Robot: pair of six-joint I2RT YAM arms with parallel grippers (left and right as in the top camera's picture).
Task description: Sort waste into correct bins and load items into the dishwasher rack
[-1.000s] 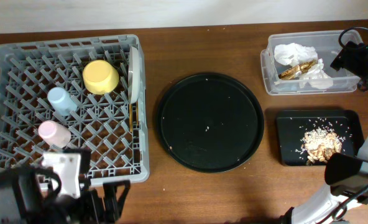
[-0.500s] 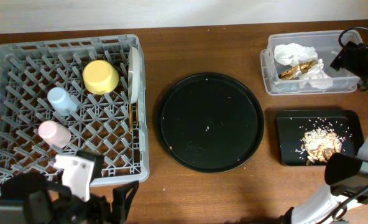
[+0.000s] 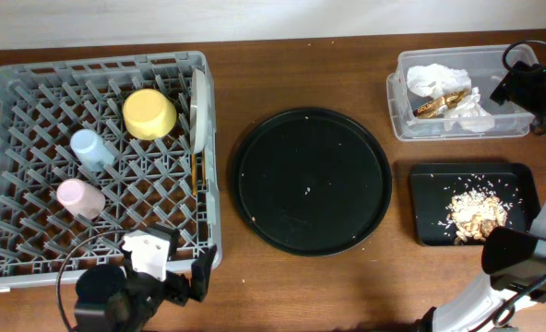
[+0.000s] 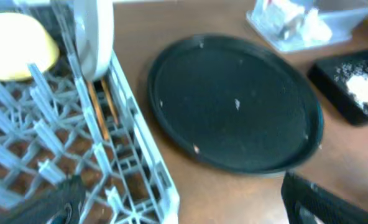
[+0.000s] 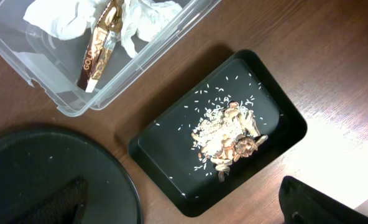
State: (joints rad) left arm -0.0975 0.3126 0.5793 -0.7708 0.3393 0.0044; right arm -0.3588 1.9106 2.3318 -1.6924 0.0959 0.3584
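Observation:
The grey dishwasher rack (image 3: 33, 258) holds the yellow bowl (image 3: 149, 113), the blue cup (image 3: 91, 148), the pink cup (image 3: 79, 196), the plate (image 3: 199, 111) standing on edge, and the chopsticks (image 3: 195, 171). The clear tub (image 3: 402, 120) holds white napkins (image 3: 436, 76) and the gold wrapper (image 3: 439, 103). The shallow black tray (image 3: 430, 184) holds food scraps (image 3: 476, 210). My left gripper (image 3: 176, 284) is open and empty at the rack's front right corner (image 4: 165, 193). My right gripper (image 5: 187, 205) is open and empty, high above the shallow black tray (image 5: 165, 162).
A large round black tray (image 3: 312, 180) lies between the rack and the bins, with a few crumbs on it. The right arm's dark links (image 3: 527, 88) stand at the table's right edge.
My left arm has moved right along the rack's front edge, toward the rack's front right corner. Nothing else has moved.

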